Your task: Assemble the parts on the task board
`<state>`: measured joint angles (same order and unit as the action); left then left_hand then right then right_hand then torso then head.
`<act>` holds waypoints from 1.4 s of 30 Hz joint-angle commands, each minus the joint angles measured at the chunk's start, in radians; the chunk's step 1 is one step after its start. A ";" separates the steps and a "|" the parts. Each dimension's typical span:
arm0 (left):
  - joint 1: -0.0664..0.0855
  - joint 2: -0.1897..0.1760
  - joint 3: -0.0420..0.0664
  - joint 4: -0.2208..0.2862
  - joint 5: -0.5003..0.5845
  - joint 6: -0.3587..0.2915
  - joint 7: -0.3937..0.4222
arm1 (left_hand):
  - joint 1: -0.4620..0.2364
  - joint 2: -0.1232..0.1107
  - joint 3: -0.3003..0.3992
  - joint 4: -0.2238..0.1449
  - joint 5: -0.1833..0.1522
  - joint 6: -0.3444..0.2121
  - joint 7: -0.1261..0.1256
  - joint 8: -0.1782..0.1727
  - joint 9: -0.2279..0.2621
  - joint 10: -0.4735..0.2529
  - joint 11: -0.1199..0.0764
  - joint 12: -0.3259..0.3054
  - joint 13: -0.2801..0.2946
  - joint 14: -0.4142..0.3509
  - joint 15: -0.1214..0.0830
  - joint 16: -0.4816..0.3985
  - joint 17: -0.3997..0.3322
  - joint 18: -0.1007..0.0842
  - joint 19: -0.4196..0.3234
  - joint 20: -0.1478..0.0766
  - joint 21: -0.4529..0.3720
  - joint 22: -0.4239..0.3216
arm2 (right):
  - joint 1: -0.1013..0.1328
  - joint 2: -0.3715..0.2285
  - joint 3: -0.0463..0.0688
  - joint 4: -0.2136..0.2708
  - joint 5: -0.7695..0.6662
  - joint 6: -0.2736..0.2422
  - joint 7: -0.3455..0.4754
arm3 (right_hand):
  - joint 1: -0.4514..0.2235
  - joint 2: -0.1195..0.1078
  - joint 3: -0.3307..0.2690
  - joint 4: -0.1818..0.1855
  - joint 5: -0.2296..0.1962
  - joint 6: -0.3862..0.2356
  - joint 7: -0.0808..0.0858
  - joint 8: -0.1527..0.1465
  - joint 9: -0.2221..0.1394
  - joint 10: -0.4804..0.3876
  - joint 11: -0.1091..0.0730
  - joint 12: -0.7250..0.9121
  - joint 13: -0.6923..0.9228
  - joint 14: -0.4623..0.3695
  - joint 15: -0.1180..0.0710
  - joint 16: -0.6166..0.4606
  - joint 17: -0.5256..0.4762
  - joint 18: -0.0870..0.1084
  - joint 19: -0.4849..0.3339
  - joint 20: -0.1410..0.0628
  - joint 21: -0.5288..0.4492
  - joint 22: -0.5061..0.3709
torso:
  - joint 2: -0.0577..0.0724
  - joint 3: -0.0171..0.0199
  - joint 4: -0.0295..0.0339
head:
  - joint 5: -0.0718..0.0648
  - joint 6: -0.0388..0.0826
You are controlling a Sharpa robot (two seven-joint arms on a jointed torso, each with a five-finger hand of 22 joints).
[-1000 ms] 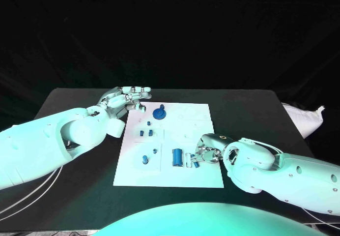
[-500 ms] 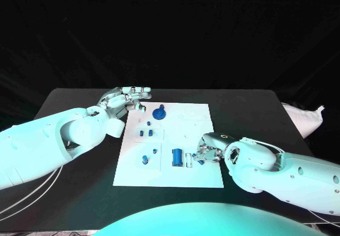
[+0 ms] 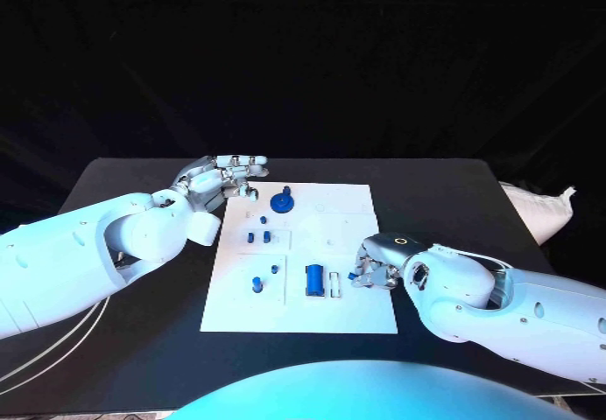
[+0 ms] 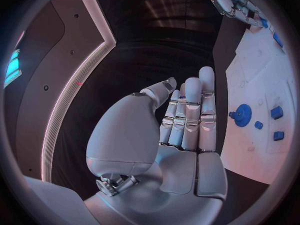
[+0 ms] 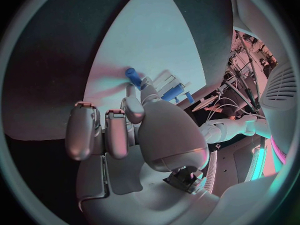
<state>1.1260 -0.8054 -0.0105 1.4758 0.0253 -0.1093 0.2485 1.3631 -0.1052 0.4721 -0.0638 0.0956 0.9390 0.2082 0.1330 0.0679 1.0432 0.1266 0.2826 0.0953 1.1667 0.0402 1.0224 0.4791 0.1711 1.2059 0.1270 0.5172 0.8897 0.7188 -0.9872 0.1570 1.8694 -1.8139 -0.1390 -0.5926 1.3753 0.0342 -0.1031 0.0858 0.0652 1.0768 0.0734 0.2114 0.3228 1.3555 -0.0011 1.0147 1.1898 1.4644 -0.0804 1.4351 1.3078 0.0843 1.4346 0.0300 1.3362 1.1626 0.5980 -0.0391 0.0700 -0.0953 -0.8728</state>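
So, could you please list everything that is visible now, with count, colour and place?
Table: one, black, under everything.
Task board: one, white, middle of the table.
Gear-shaped part: one, blue, far end of the board.
Small block parts: two, blue, side by side, left part of the board.
Peg parts: two, blue, near left of the board.
Cylinder part: one, blue, lying near the board's middle.
Small part: one, blue, at the right hand's fingertips.
Bag: one, white, table's right edge.
Left hand: silver, at the board's far left corner, holding nothing.
Right hand: silver, over the board's right side.
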 commanded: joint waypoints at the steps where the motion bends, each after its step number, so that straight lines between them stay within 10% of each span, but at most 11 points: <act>1: 0.000 0.001 0.000 0.001 0.004 0.020 0.000 | -0.003 0.007 -0.006 -0.001 0.006 -0.005 -0.001 0.003 0.001 -0.004 0.000 0.002 -0.001 -0.002 -0.008 0.004 -0.002 0.010 -0.006 -0.001 -0.004 -0.002 | -0.001 0.000 -0.001 0.003 -0.104 0.066 0.011 | -0.005 -0.017 0.003 0.007 -0.006 -0.005 0.008 -0.006 -0.002 -0.011 0.001 -0.015 -0.009 0.063 0.009 -0.008 0.031 -0.003 -0.008 0.002 -0.006 -0.005 | 0.000 -0.0006 0.0014 | -0.002 0.000; 13: 0.000 0.001 0.001 0.002 -0.005 0.021 -0.001 | -0.005 0.007 -0.008 0.000 0.006 -0.007 0.000 0.004 0.000 -0.008 0.001 0.004 -0.001 -0.003 -0.007 0.004 -0.002 0.010 -0.006 0.000 -0.005 -0.002 | -0.004 -0.003 -0.005 0.006 -0.176 0.143 0.011 | -0.008 -0.047 0.024 0.013 -0.005 -0.012 0.014 -0.015 -0.004 -0.027 0.006 -0.045 -0.029 0.060 0.014 -0.013 0.027 -0.001 -0.013 0.007 -0.013 -0.013 | -0.001 -0.0012 0.0008 | -0.003 0.000; 26: 0.000 0.000 0.001 0.002 -0.007 0.023 -0.003 | -0.006 0.007 -0.008 0.000 0.006 -0.009 0.000 0.004 0.000 -0.010 0.001 0.004 -0.002 -0.003 -0.006 0.005 -0.003 0.010 -0.006 0.000 -0.005 -0.003 | -0.019 0.001 -0.006 0.007 -0.202 0.170 0.010 | 0.100 0.000 0.148 -0.047 0.038 0.020 0.000 -0.013 -0.003 -0.023 -0.007 -0.042 -0.030 0.064 0.003 -0.008 0.040 -0.004 -0.004 0.000 -0.002 0.006 | -0.001 -0.0007 0.0027 | -0.001 0.000; 35: 0.000 0.001 0.001 0.002 -0.008 0.023 -0.003 | -0.006 0.007 -0.008 0.000 0.006 -0.009 0.000 0.004 0.000 -0.010 0.001 0.004 -0.002 -0.003 -0.006 0.005 -0.003 0.010 -0.006 0.000 -0.005 -0.003 | -0.024 0.005 -0.006 0.004 -0.190 0.114 0.006 | 0.075 0.025 0.254 -0.055 0.064 0.022 -0.003 -0.017 0.000 -0.007 -0.011 -0.034 -0.028 0.066 0.001 -0.002 0.051 -0.007 0.002 -0.003 0.005 0.018 | -0.001 -0.0003 0.0015 | 0.000 0.000; 42: 0.000 0.000 0.001 0.001 -0.009 0.023 -0.003 | -0.005 0.008 -0.008 0.000 0.006 -0.010 0.000 0.005 0.000 -0.011 0.001 0.005 -0.002 -0.003 -0.006 0.005 -0.003 0.010 -0.006 0.000 -0.005 -0.003 | -0.025 0.004 -0.006 0.013 -0.139 0.017 0.004 | -0.022 -0.026 0.375 -0.031 0.065 0.015 0.000 -0.033 0.001 -0.004 -0.006 -0.037 -0.031 0.067 0.004 -0.002 0.055 -0.006 0.001 -0.002 0.003 0.016 | 0.000 -0.0001 0.0020 | 0.001 0.000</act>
<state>1.1260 -0.8061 -0.0105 1.4760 0.0209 -0.1042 0.2419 1.3631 -0.1052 0.4721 -0.0639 0.0956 0.9391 0.2080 0.1330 0.0679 1.0397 0.1302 0.2826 0.0943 1.1653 0.0416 1.0224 0.4768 0.1712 1.2059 0.1270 0.5173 0.8876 0.7000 -0.9837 0.1557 1.8859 -1.9854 -0.0836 -0.5780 1.3777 0.0097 0.2574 0.0607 0.1342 1.0910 0.0768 0.1809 0.3143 1.3441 -0.0098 0.9751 1.1634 1.4650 -0.0729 1.4292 1.3074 0.0844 1.4341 0.0287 1.3369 1.1772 0.5972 -0.0393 0.0718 -0.0949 -0.8728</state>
